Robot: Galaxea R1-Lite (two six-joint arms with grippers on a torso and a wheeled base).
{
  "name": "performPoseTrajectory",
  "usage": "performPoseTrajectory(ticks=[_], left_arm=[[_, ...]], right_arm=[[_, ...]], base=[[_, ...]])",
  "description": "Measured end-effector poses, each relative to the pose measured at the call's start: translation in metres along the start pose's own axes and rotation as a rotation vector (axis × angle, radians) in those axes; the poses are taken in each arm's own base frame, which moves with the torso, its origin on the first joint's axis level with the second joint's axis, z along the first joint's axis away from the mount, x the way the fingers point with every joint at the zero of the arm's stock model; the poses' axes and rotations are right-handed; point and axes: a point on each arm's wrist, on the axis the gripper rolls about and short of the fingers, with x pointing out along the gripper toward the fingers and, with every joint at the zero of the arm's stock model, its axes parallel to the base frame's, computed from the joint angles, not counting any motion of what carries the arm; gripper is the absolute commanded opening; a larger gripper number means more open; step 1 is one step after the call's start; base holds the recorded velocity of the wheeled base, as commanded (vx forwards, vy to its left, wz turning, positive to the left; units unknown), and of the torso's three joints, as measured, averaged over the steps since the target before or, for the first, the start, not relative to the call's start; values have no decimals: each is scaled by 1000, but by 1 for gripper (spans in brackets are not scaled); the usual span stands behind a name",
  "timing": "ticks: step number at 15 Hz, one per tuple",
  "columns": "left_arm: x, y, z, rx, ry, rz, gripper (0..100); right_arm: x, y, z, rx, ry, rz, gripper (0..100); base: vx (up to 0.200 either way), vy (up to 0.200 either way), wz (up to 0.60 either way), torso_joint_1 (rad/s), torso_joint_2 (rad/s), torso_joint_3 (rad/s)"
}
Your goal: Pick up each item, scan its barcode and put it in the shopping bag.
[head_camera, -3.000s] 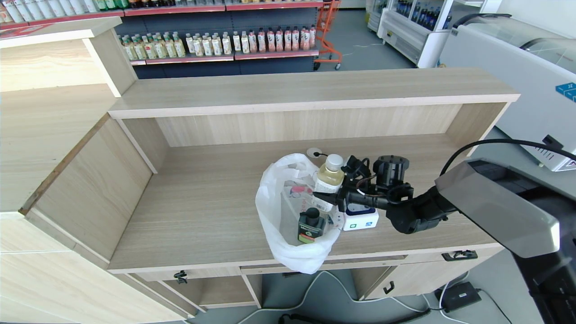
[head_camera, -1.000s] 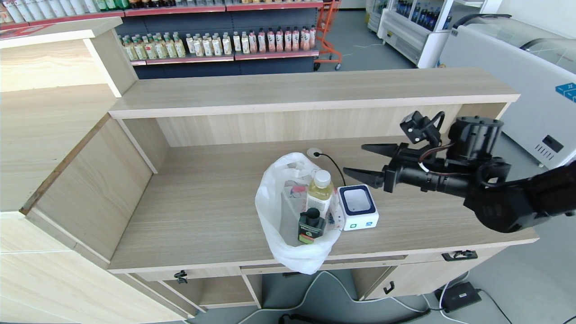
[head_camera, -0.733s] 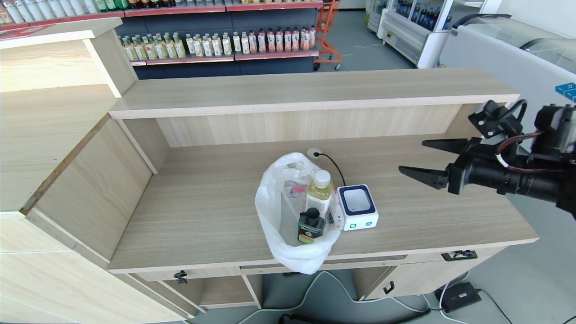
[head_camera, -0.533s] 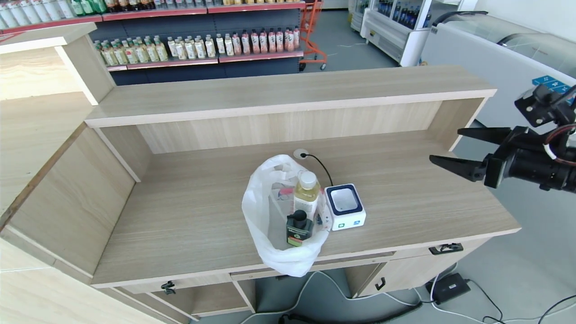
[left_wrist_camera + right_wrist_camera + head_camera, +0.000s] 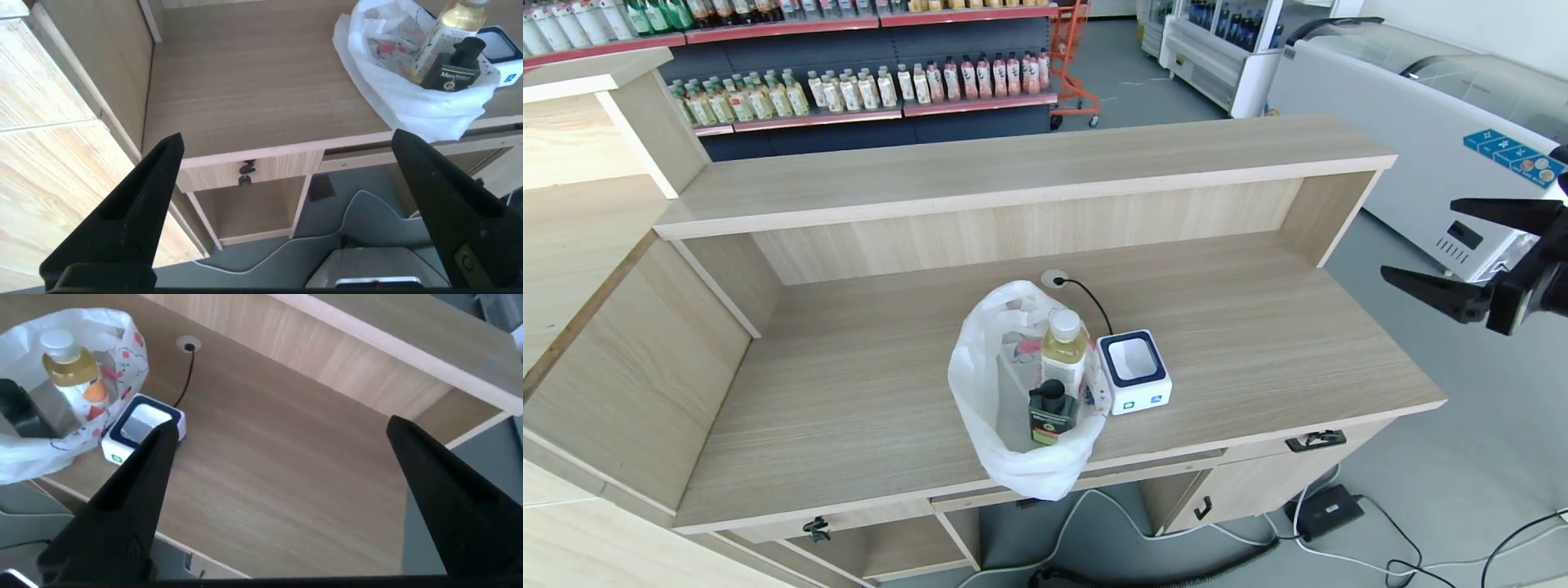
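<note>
"White plastic shopping bag (image 5: 1001,408) touching the scanner (image 5: 1135,371) — why so close?"

"It keeps the trip from scan to drop short, I'd judge. 2 bottles stand upright inside: a yellow-drink bottle (image 5: 1063,347) behind, a dark bottle (image 5: 1051,412) in front."

"And the grippers?"

"The right gripper (image 5: 1419,238) hangs off the right end of the counter (image 5: 1258,327), fingers spread wide, holding nothing. The left gripper (image 5: 288,137) is just as wide and empty — out before the counter's front edge, well apart from the bag."

"The room?"

"Pale wood-grain counter with a raised back ledge; drink shelves (image 5: 849,86) and a chest freezer (image 5: 1405,122) beyond."
</note>
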Motion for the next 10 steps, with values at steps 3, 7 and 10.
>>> performPoseTrajectory(ticks=[3, 7, 10], left_arm=[[0, 0, 0, 0, 0, 0, 100], [0, 0, 0, 0, 0, 0, 100], [0, 0, 0, 0, 0, 0, 100]], right_arm=[[-10, -1, 9, -53, -31, -35, 100], [-19, 16, 34, -49, -84, -67, 100], [-23, 24, 43, 61, -114, -46, 100]], base=[[0, 0, 600, -1, 6, 4], [0, 0, 450, 7, 1, 2], [0, 0, 0, 0, 0, 0]])
